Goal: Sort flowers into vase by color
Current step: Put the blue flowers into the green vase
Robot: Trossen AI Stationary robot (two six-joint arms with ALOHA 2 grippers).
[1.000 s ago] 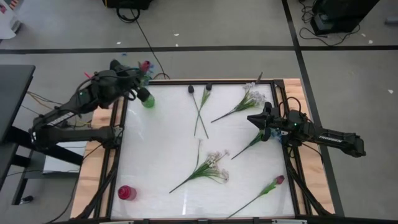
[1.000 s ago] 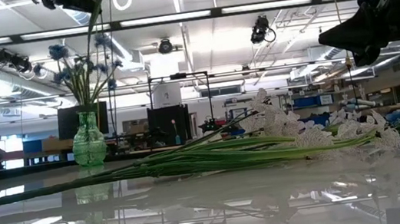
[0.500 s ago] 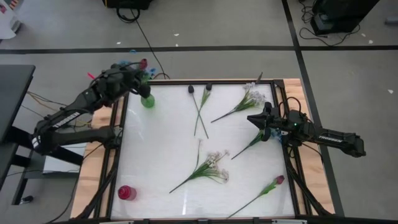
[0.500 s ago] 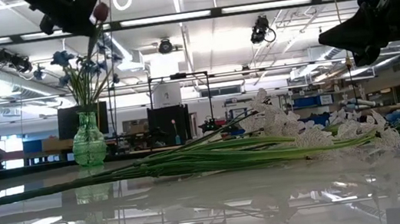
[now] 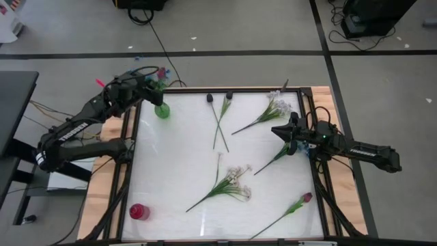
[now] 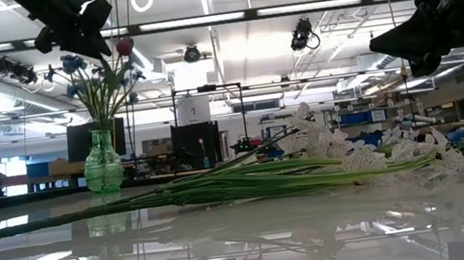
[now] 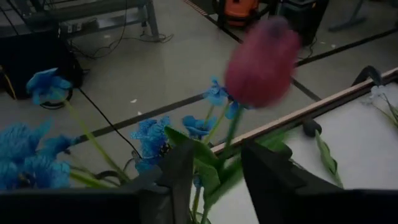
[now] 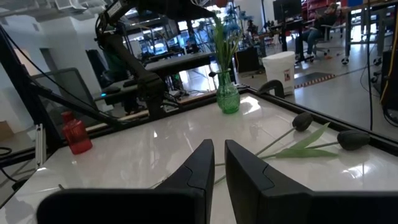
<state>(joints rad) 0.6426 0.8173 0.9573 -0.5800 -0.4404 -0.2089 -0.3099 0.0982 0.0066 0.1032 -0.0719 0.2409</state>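
Observation:
A pink-red tulip [image 7: 261,62] stands among blue flowers [image 6: 71,66] in the green glass vase [image 5: 162,111] at the table's far left corner. Its bud [image 6: 124,45] is above the vase and its stem runs down toward the vase's neck. My left gripper [image 7: 217,168] is open above the vase, a finger on each side of the tulip's stem just below the bud. My right gripper [image 5: 276,130] is shut and empty, hovering above the table's right side over a green stem [image 5: 272,159]. My left gripper has the tulip's stem [image 7: 229,146] and a leaf in the gap between its two fingers, which come slanting down from the table's left. I cannot tell whether either finger touches the stem.
A red vase [image 5: 139,212] stands at the near left corner. White sprays [image 5: 235,181] [image 5: 276,106], two dark buds [image 5: 218,97] and another pink tulip [image 5: 305,198] lie flat on the white table. Wooden rails edge the table.
The tulip has gone down: its bud has sunk from the top of the low view to just above the blue blossoms. My left gripper has come down less far and drawn a little toward the table's left edge. My right arm has kept still.

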